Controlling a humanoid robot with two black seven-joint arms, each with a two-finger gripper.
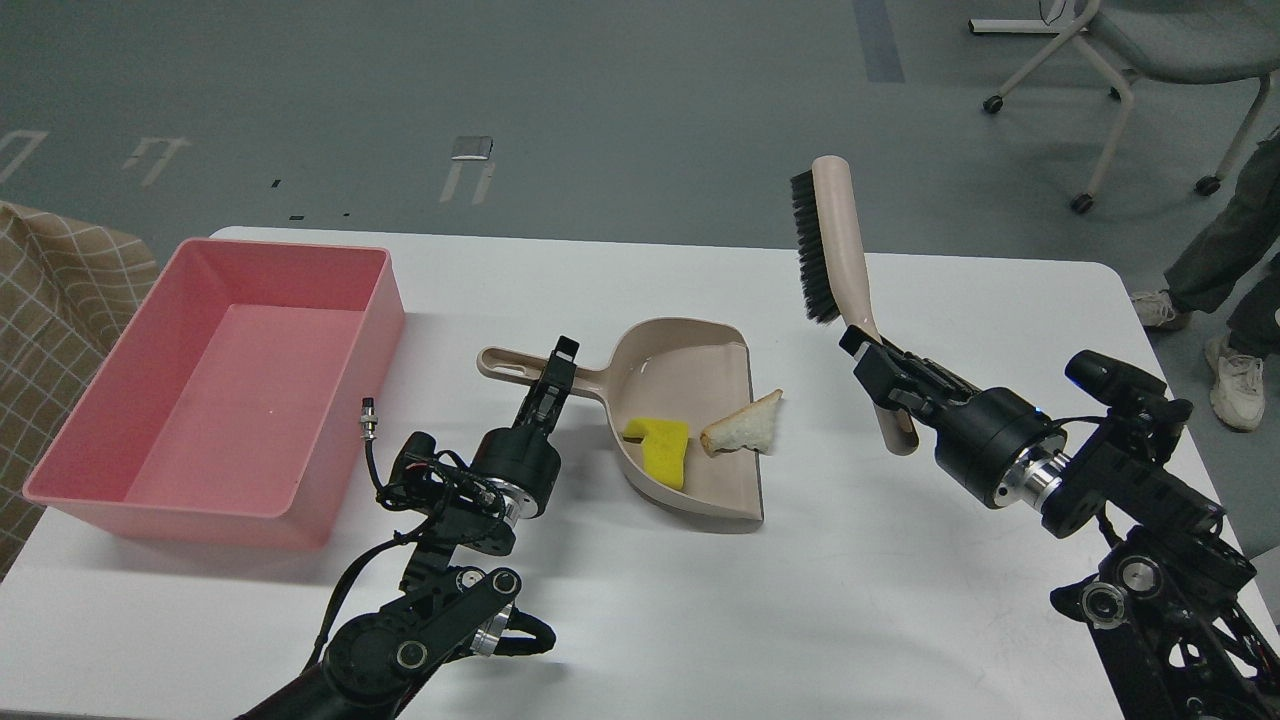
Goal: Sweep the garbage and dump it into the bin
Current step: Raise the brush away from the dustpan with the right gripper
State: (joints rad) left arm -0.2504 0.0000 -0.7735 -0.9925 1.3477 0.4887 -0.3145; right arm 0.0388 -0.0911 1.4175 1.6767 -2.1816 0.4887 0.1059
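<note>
Two garbage pieces, sponge (pixel 660 446) and bread (pixel 744 428), are lying mid-frame in the dustpan (pixel 690 375); left gripper (pixel 556 375) seemingly clamping its handle, right gripper (pixel 880 375) holding the brush (pixel 835 250). Dumping into the bin (pixel 120 345), at left, is remaining.

white table (pixel 900 600) | grey wheeled chair (pixel 1150 50) | checked cloth (pixel 50 300) | bystander's legs (pixel 1240 280)

Even overhead light, sharp focus; soft shadows beneath pink bin (pixel 330 300); mild glare on white table (pixel 900 600).
</note>
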